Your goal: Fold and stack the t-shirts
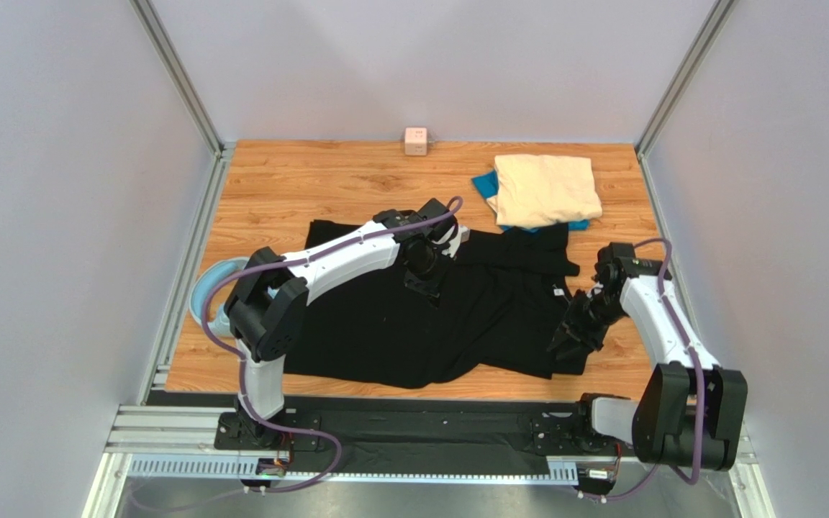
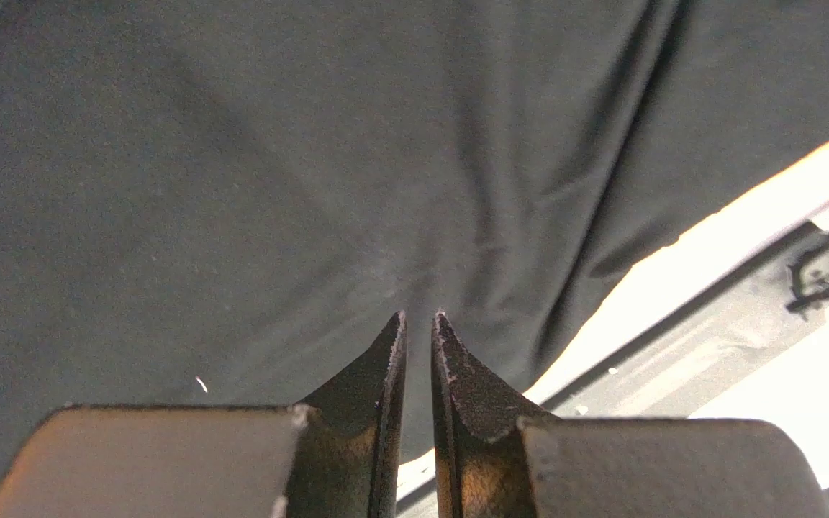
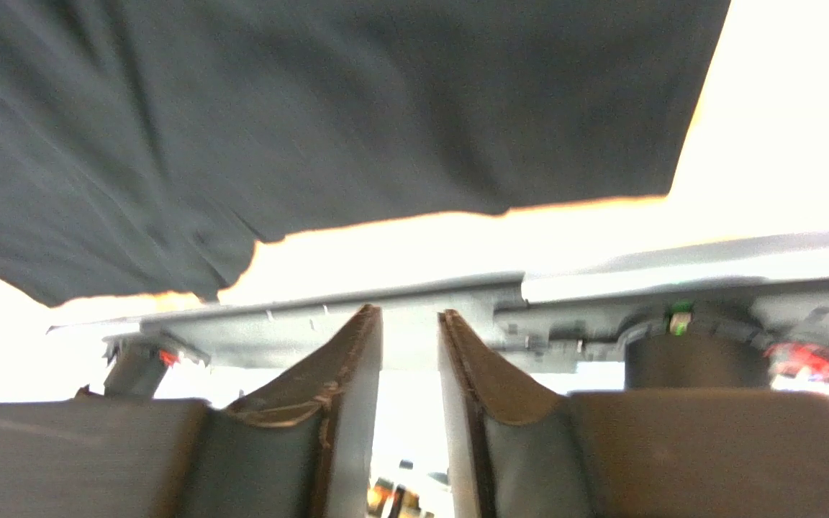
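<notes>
Top external: soft, wrinkled black t-shirt [image 1: 430, 329] sprawls across the wood-grain table [image 1: 278, 183]; wrist views show left gripper [image 2: 419, 316] and right gripper [image 3: 408, 311] slightly parted, gripping nothing.

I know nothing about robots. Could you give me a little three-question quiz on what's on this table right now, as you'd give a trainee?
1. True or false: the cream t-shirt lies folded on top of the blue t-shirt.
2. Which shirt lies spread out, not in the pile? A) the black t-shirt B) the cream one C) the blue one
3. Short answer: is the left gripper or the right gripper holding any cloth?

Key
1. True.
2. A.
3. No. Both stand slightly open with nothing between their fingers.
</notes>
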